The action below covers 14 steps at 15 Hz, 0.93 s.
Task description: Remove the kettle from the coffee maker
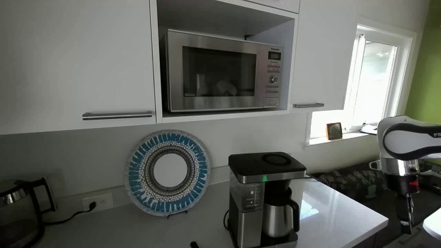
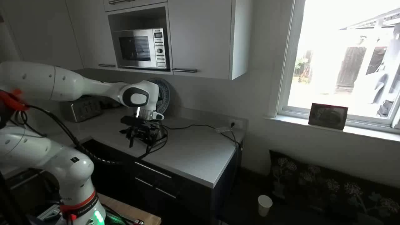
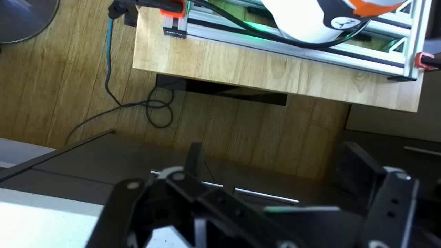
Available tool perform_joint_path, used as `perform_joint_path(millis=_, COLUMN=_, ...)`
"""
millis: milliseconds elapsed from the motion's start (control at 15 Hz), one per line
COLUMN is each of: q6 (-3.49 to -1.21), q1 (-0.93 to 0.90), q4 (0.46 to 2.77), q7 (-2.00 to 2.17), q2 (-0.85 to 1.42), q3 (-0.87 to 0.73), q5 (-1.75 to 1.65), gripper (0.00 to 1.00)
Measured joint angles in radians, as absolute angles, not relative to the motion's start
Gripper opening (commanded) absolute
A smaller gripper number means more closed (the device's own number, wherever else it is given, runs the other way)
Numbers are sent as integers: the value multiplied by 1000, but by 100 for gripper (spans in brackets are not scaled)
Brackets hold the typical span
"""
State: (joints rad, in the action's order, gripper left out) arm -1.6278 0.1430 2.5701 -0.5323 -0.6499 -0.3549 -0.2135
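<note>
The kettle [image 1: 277, 220], a steel carafe with a black lid and black side handle, stands upright in the coffee maker [image 1: 250, 220], on its black base and under its black top. Its handle points right in that exterior view. In an exterior view my arm and gripper [image 2: 139, 142] block the place on the counter where the coffee maker would show. My gripper [image 1: 406, 224] hangs in the air right of the counter's end in an exterior view, apart from the kettle. In the wrist view the gripper [image 3: 274, 155] has its fingers wide apart with nothing between them; kettle and coffee maker are out of view.
A microwave [image 1: 220, 72] sits in a niche above the counter [image 1: 339, 203]. A decorated plate [image 1: 168, 172] leans on the wall. A glassy electric kettle [image 1: 20, 210] stands at the left. A toaster [image 2: 84, 109] and cables [image 2: 193, 125] are on the counter.
</note>
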Motion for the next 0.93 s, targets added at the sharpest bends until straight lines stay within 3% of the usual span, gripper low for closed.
perform_joint_path(millis=667, q6=-1630, q1=143, q4=2570, q7=-529, q2=-649, q3=-352, q5=-210, gripper=100)
perform_joint_path(millis=933, q6=-1742, q1=100, q4=2569, q7=-467, q2=-617, q3=-287, q5=-152, gripper=100)
